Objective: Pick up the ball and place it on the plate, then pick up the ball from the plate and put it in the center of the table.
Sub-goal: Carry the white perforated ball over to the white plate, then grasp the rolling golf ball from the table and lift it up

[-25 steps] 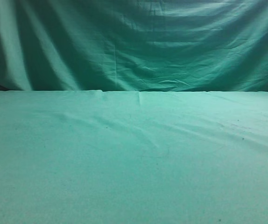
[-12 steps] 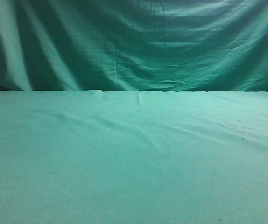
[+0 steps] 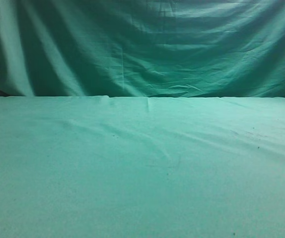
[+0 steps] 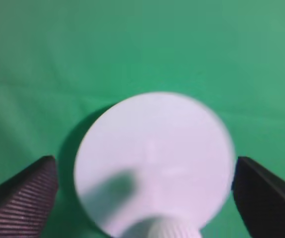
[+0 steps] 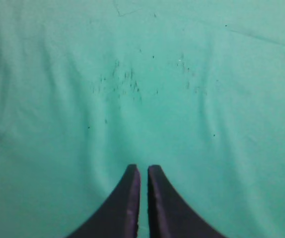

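Observation:
In the left wrist view a round white plate (image 4: pixel 152 148) lies on the teal-green table (image 4: pixel 43 64). A small white ridged thing, apparently the ball (image 4: pixel 175 230), shows at the bottom edge over the plate's near rim and throws a shadow on the plate. My left gripper (image 4: pixel 145 161) is open, with its dark fingers wide apart on either side of the plate and touching neither. My right gripper (image 5: pixel 142 169) is shut and empty above bare cloth (image 5: pixel 142 74). The exterior view shows only the table (image 3: pixel 142 168); no arm, ball or plate is in it.
A draped, folded green backdrop (image 3: pixel 142 49) hangs behind the table's far edge. The cloth has shallow wrinkles and small dark specks (image 5: pixel 122 82).

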{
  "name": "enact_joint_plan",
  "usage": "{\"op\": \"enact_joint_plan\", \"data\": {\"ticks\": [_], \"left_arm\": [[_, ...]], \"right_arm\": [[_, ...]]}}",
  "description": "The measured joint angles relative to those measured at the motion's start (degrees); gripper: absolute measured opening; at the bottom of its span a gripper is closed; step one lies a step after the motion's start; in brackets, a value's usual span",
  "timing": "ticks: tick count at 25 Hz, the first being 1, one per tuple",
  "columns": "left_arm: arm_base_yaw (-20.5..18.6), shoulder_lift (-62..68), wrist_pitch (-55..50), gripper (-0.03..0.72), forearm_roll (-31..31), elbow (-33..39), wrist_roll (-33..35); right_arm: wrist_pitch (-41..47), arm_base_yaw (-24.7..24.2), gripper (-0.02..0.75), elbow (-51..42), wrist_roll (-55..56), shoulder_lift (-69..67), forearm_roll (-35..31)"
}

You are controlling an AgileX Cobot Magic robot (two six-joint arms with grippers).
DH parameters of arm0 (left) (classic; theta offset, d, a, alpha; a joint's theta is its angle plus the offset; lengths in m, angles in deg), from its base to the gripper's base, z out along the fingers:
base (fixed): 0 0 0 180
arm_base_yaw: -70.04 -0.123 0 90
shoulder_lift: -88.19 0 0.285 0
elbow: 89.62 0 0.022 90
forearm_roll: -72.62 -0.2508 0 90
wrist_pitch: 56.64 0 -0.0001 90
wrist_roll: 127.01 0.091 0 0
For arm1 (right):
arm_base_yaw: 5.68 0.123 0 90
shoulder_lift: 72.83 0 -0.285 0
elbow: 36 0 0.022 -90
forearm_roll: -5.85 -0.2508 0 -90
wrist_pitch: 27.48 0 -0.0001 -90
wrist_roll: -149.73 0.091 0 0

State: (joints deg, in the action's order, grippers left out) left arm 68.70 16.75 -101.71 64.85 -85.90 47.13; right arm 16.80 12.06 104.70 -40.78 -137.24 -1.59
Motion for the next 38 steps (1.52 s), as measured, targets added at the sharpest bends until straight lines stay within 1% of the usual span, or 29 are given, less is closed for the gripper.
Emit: {"op": "enact_joint_plan", "data": {"ticks": [1,3,6,8,9,10,11,19,21,22,27,30,38], "left_arm": [[1.15,0.0,-1.94,0.6,0.6,-2.36,0.23],[4.01,0.0,-5.09,0.481,1.7,-8.15,0.6],[7.97,0.0,-7.73,0.249,3.18,-14.84,2.8],[10.32,0.0,-8.47,0.106,4.07,-17.35,4.52],[11.53,-0.22,-8.62,0.062,4.41,-17.89,5.41],[12.68,-0.67,-8.75,0.04,5.08,-18.13,6.04],[13.63,-1.12,-8.89,0.0,5.46,-18.16,6.28],[22.95,-9.1,-8.73,0.0,6.07,-18.02,9.74],[24.94,-12.23,-6.01,0.0,7.25,-15.41,10.24],[25.58,-14.27,-3.89,0.0,7.92,-13.47,10.26],[27.77,-25.75,5.05,0.0,10.22,0.99,10.96],[28.0,-34.02,9.5,0.0,11.5,8.85,11.32],[28.0,-56.27,17.39,0.0,11.59,29.24,11.79]], "right_arm": [[-0.1,0.0,0.051,0.0,0.0,0.0,0.0],[-0.1,0.0,0.051,0.0,0.0,0.0,-0.09],[-0.1,0.0,0.051,0.0,0.0,0.0,-0.09],[-0.1,0.0,0.051,0.0,0.0,0.0,-0.09],[-0.1,0.0,0.051,0.0,0.0,0.0,-0.09],[0.03,0.0,0.051,0.0,0.0,0.0,-0.09],[0.29,0.0,0.051,0.0,0.0,0.0,-0.09],[1.89,0.0,0.051,0.0,0.0,0.0,0.15],[1.88,0.0,0.051,0.0,0.0,0.0,0.24],[1.88,0.0,0.051,0.0,0.0,0.0,0.24],[2.09,0.0,0.051,0.0,0.0,0.0,0.24],[2.2,0.0,0.051,0.0,0.0,0.0,0.24],[4.09,0.0,0.051,0.0,-0.37,0.0,0.24]]}}
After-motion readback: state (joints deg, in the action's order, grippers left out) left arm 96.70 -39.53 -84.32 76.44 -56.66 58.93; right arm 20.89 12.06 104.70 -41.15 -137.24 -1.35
